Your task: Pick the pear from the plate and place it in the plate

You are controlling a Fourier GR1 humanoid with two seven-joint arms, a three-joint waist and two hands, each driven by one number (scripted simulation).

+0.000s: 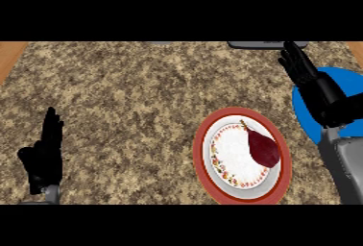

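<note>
Head view: pear [263, 148] lies on the red-rimmed plate [207, 169], right of centre, long axis near-vertical, stem toward upper left. Right hand [312, 81], fingers spread and holding nothing, is seen over the blue plate [351, 79]. Left hand [44, 153] rests with fingers straight. Risk judged: the rounded pear could roll if nudged off-axis.

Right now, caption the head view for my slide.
Dark red pear on red-rimmed plate; right hand open over blue plate; left hand resting.
</note>
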